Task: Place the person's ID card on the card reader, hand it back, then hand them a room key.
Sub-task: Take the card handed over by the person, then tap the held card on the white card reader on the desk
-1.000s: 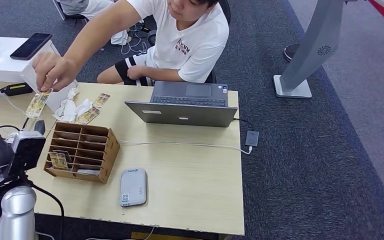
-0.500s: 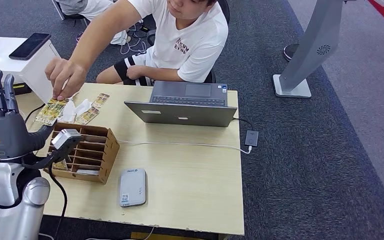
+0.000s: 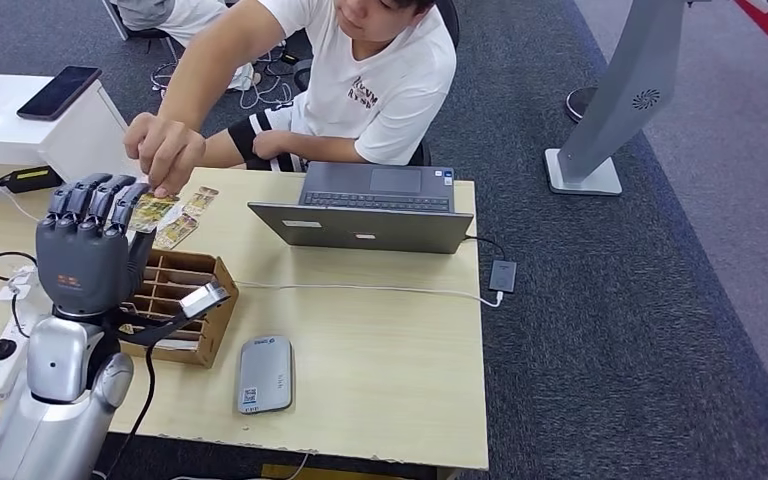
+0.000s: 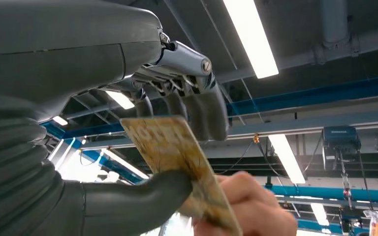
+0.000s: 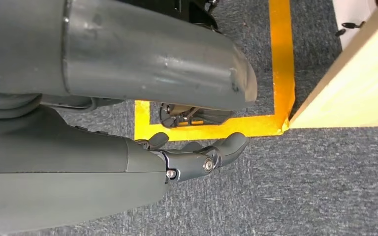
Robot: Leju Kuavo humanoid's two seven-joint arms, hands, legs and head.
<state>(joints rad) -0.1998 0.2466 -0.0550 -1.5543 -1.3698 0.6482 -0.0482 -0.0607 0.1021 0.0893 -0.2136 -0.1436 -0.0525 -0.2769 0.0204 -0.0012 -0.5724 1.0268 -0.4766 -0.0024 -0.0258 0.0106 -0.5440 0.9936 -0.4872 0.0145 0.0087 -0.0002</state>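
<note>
My left hand [image 3: 88, 255] is raised over the table's left end, palm away from me and fingers bent forward. The person's hand [image 3: 165, 150] holds a yellow patterned ID card [image 3: 150, 210] at my fingertips. In the left wrist view the ID card [image 4: 177, 157] lies between my thumb [image 4: 138, 204] and my fingers [image 4: 204, 110]; the thumb touches it, a gap shows to the fingers, and the person's fingers [image 4: 248, 209] still pinch it. The grey card reader [image 3: 265, 373] lies near the front edge. My right hand [image 5: 197, 157] hangs beside the table, holding nothing.
A wooden slotted box [image 3: 185, 300] with cards stands just right of my left hand. Loose cards [image 3: 188, 215] lie beyond it. An open laptop [image 3: 375, 210] sits at the back, with a white cable [image 3: 360, 289] running across the table [image 3: 380, 370]. A power strip [image 3: 0, 365] lies at the left.
My left hand has swung right and forward, and its fingers have bent over. The person's hand has brought the card right, up to my fingertips.
</note>
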